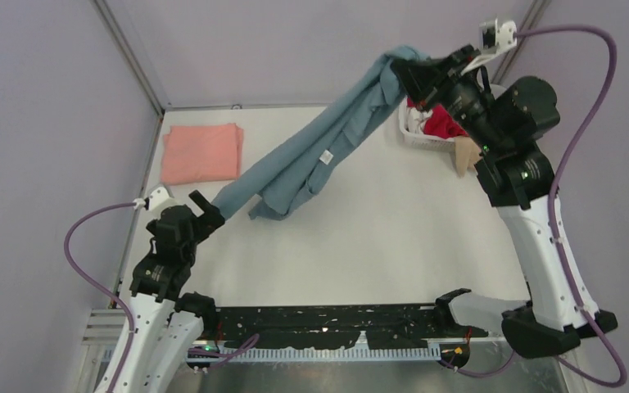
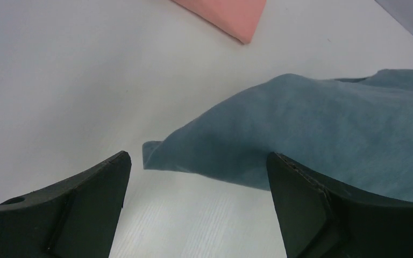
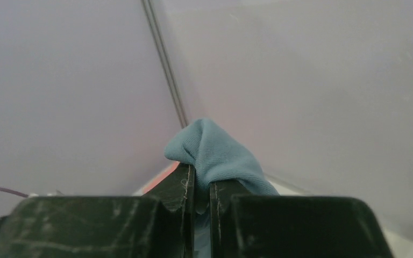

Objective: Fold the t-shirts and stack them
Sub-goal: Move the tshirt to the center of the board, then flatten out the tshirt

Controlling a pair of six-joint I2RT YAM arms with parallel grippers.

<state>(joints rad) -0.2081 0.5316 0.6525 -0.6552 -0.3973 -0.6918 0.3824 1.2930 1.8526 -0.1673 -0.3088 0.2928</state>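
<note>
Where the blue-grey t-shirt (image 1: 311,160) is: strung in a long slant from the right gripper (image 1: 405,72), high at the far right, down to the table (image 1: 393,246), its low end crumpled near the left gripper (image 1: 206,211).
Right pincer: jaws nearly together, clamped on a bunched fold of the blue-grey t-shirt (a knob of cloth pokes up past the fingertips).
Left pincer: jaws spread wide, gripping nothing.
Far left of the table: the salmon-pink t-shirt (image 1: 202,153), folded into a rectangle, apart from the blue-grey one.
Far right: the basket (image 1: 416,139), holding a red t-shirt (image 1: 442,124) and a white t-shirt (image 1: 416,120); a tan t-shirt (image 1: 464,155) shows at its near right corner.
In the way: the right arm's wrist covers much of the basket from above.
Top view alone: the whole slant of the shirt and both arms.
Left wrist view alone: a flat corner of the shirt on the table just ahead of the open fingers; whether the right-hand finger touches the cloth I cannot tell.
Right wrist view alone: the narrow gap of the pinch itself.
</note>
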